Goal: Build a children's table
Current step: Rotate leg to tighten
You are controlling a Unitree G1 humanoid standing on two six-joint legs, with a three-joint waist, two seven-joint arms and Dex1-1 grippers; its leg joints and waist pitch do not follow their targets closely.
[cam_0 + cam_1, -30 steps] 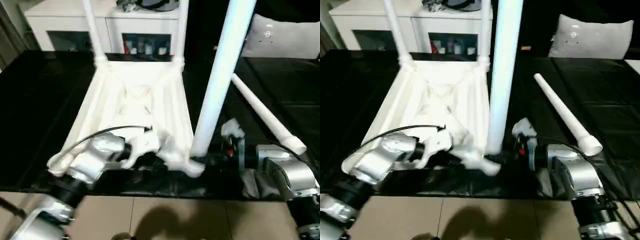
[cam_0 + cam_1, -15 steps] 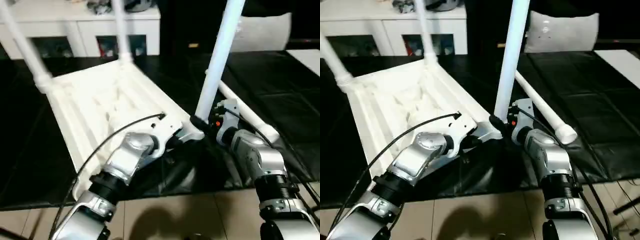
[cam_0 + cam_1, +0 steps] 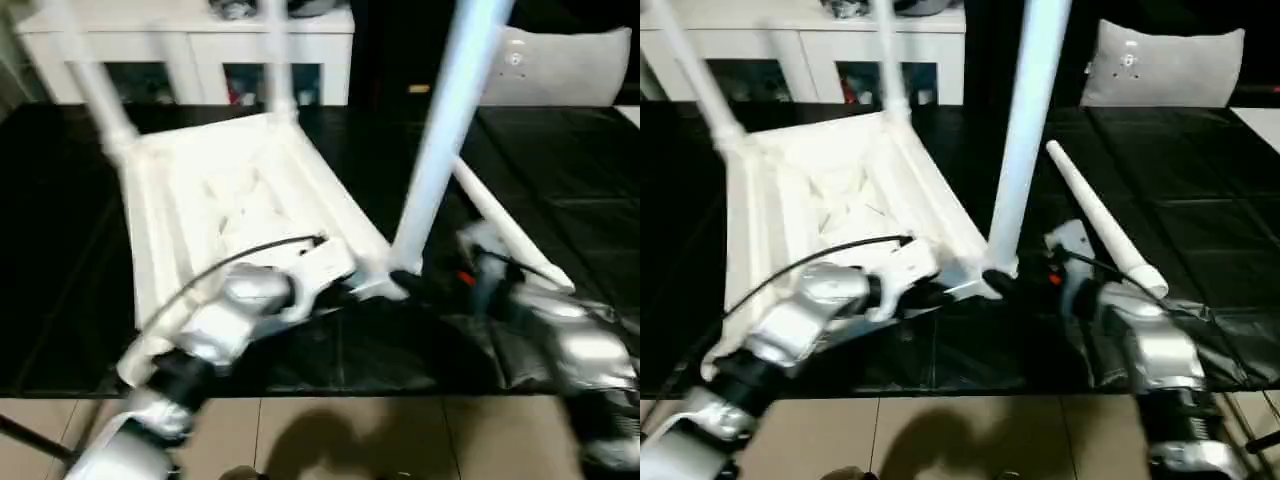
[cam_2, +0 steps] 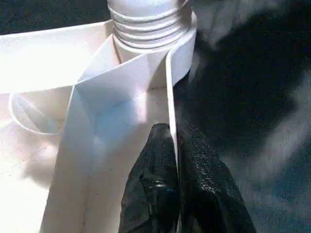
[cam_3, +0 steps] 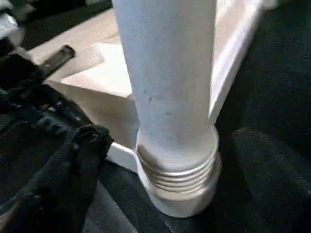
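Observation:
The children's table lies upside down on the black mat, its ribbed white underside (image 3: 220,200) facing up. Two legs (image 3: 100,90) (image 3: 275,60) stand in the far corner sockets. A third leg (image 3: 440,150) stands in the near right corner, its threaded base (image 5: 180,170) partly showing above the socket. A loose leg (image 3: 1095,215) lies on the mat to the right. My left gripper (image 4: 174,133) is shut on the table's rim (image 4: 170,82) beside that corner. My right gripper (image 3: 425,288) is open at the leg's base, one finger (image 5: 85,145) standing off it.
A white cabinet (image 3: 200,40) with glass doors stands behind the mat. A grey cushion (image 3: 560,65) sits at the back right. The black mat (image 3: 560,160) ends near me at a tiled floor (image 3: 400,440). A black cable (image 3: 230,260) arcs over my left forearm.
My right gripper's fingers have spread away from the standing leg's base. The left gripper keeps its pinch on the rim. The head view has shifted only slightly.

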